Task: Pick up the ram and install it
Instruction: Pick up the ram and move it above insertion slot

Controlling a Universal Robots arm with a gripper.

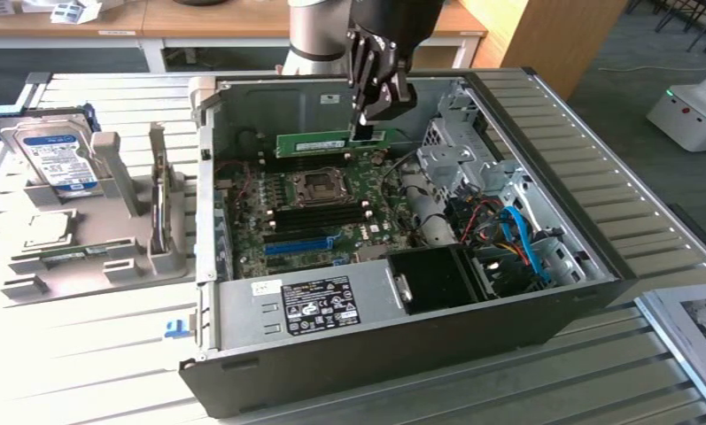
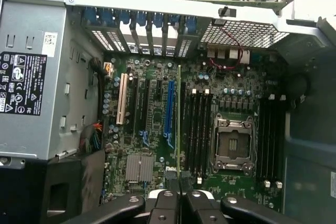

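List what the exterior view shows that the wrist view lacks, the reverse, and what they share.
Exterior: the hard drive on its grey stand, and the ram seen flat-on. Wrist: the white slot and perforated rear grille, with the ram edge-on. Both: the tool shut on the ram above the motherboard, the processor socket, the blue slot.
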